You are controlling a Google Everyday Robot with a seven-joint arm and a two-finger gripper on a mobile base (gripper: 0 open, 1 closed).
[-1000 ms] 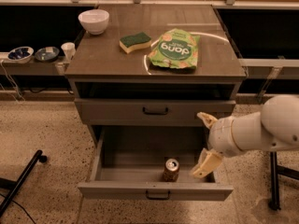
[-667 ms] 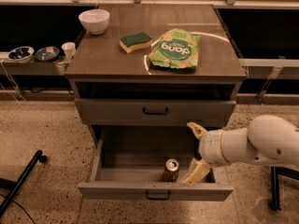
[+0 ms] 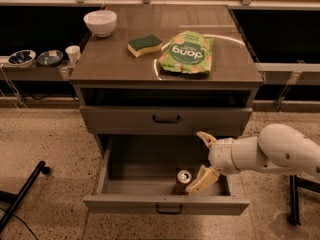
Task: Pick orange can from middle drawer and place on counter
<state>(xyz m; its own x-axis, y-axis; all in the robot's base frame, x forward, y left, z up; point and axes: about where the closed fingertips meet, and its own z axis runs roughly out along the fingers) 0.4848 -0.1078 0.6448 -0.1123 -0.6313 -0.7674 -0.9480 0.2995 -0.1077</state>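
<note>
The orange can (image 3: 182, 181) stands upright near the front of the open middle drawer (image 3: 165, 204), its silver lid facing up. My gripper (image 3: 201, 160) is open over the drawer's right part. Its lower finger (image 3: 200, 180) reaches down right beside the can, and its upper finger (image 3: 205, 138) points up-left below the closed drawer above. I cannot tell whether the lower finger touches the can. The white arm comes in from the right. The counter (image 3: 110, 59) is the cabinet's flat top.
On the counter are a white bowl (image 3: 100, 22), a yellow-green sponge (image 3: 144, 44) and a green snack bag (image 3: 186, 53). A side shelf at left holds small bowls (image 3: 21, 58) and a cup (image 3: 73, 54). A black stand leg (image 3: 22, 196) lies on the floor.
The arm and gripper have moved left and down into the drawer, from its right edge to right beside the can. The can has not moved.
</note>
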